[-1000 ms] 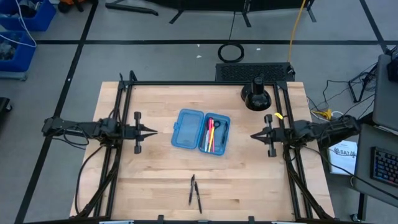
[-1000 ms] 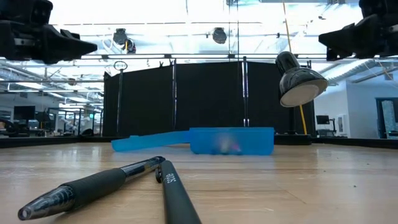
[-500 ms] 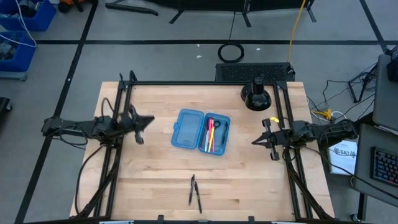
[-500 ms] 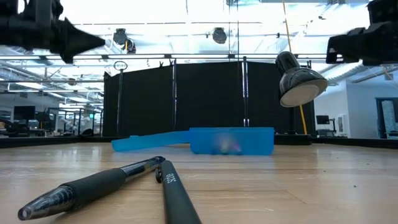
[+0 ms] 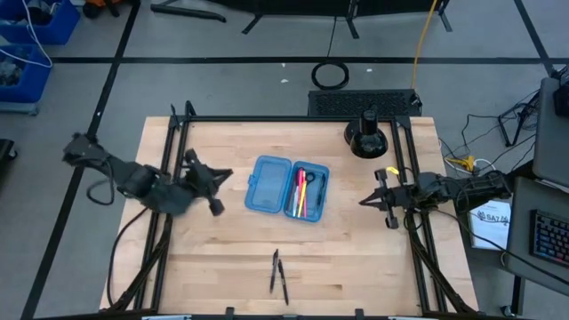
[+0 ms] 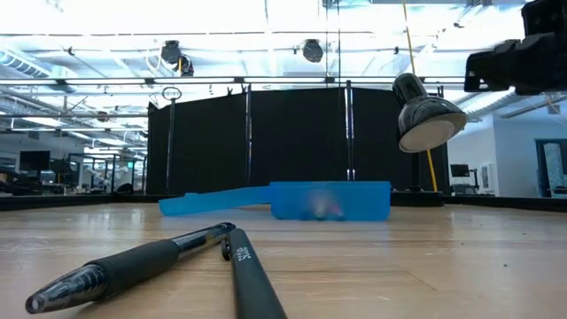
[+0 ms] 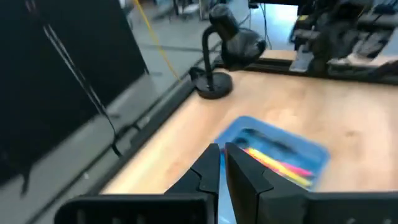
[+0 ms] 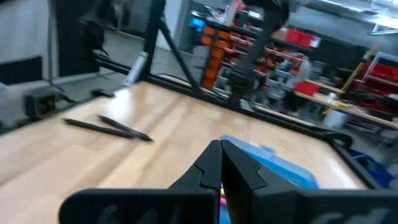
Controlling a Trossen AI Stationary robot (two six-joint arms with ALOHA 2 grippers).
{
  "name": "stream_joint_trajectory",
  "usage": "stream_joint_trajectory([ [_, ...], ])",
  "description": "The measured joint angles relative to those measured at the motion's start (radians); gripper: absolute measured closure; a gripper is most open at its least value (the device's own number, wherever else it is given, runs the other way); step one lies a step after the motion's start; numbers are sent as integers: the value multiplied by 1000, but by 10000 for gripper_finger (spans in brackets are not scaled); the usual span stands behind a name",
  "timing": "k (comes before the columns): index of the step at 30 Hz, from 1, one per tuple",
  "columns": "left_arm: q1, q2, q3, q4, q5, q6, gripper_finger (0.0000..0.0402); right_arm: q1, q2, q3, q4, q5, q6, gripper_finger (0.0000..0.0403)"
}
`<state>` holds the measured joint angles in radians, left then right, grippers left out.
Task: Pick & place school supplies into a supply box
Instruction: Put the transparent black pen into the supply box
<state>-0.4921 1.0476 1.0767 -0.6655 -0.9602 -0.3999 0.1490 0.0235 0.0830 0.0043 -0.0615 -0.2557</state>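
Observation:
The blue supply box (image 5: 287, 188) lies open at the table's middle. Its right half (image 5: 307, 193) holds pink and yellow sticks and dark-handled scissors. It also shows in the low view (image 6: 301, 200) and in both wrist views (image 7: 273, 149) (image 8: 267, 168). Two black pens (image 5: 279, 276) lie on the table near its near edge, crossing at one end (image 6: 133, 266). My left gripper (image 5: 229, 175) is shut and empty, left of the box and pointing at it (image 7: 222, 149). My right gripper (image 5: 362, 201) is shut and empty, right of the box (image 8: 221, 146).
A black desk lamp (image 5: 366, 135) stands at the table's far right, on a round base (image 7: 214, 87). A black frame runs along the table's edges (image 5: 267, 118). Bare wood lies between the box and the two pens.
My left gripper has turned about its own axis and moved a little toward the box, its arm swinging out of the low view. My right gripper has shifted slightly toward the table's near edge. Both stay shut. The box and pens have not moved.

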Motion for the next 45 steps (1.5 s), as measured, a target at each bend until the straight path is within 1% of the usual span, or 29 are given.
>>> stream_joint_trajectory([
  [2,-53,146,190,-182,-8,-177,371,0,0,0,-9,14,-21,403],
  [4,-98,285,350,-348,22,-350,371,0,0,0,-10,9,-34,403],
  [7,-134,473,548,-486,96,-572,371,0,0,0,1,8,-37,403],
  [10,-157,624,682,-542,143,-735,371,0,0,-2,24,8,-35,403],
  [14,-175,783,787,-560,157,-907,371,0,0,-2,46,8,-21,403],
  [18,-196,913,828,-560,213,-1084,371,0,0,-2,62,8,8,403],
  [21,-206,1010,829,-559,322,-1216,371,0,0,-2,102,9,60,403],
  [24,-202,1089,829,-556,421,-1289,371,0,0,-2,116,8,89,403],
  [27,-187,1144,829,-511,519,-1265,367,0,0,-2,118,8,86,403],
  [29,-179,1175,829,-488,557,-1266,356,0,0,-2,118,8,77,403],
  [31,-169,1198,829,-458,593,-1295,336,0,0,-2,119,8,65,403],
  [33,-153,1206,829,-425,657,-1289,312,0,0,-2,119,10,53,403],
  [35,-134,1206,829,-412,701,-1279,284,0,0,-2,121,11,40,403],
  [39,-106,1203,829,-407,736,-1279,234,0,0,-2,145,12,31,403],
  [42,-92,1200,829,-409,796,-1265,213,0,0,-2,149,12,30,403],
  [45,-77,1210,829,-410,868,-1260,205,0,0,-2,148,13,18,403],
])
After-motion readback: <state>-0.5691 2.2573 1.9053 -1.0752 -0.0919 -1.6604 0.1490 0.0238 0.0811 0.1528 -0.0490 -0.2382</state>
